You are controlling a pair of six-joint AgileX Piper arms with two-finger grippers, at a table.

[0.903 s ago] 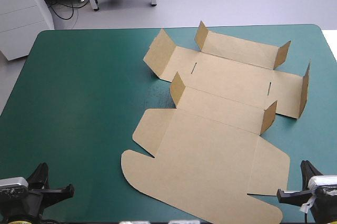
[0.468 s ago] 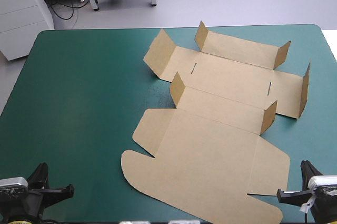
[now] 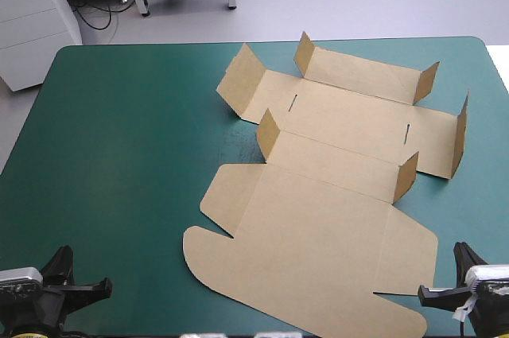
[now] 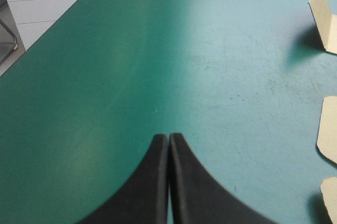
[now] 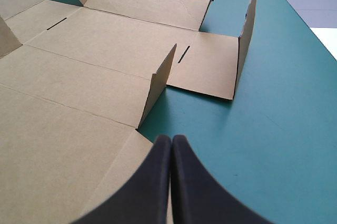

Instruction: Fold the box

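Box (image 3: 318,219) flat on counter (image 3: 119,155), small flaps upright. Left jaws closed, empty, over counter; right jaws closed, empty, at box's near right corner.

Your left gripper (image 4: 169,137) hangs low over the teal-green cover (image 4: 131,66), fingers (image 4: 150,187) pressed together into one point. Off to its right, well apart, you catch the box's (image 4: 329,135) brown edges, one flap (image 4: 322,16) standing up.

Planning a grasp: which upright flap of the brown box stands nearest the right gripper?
The small brown board flap just ahead of the black-fingered right gripper; the other raised flaps stand farther off.
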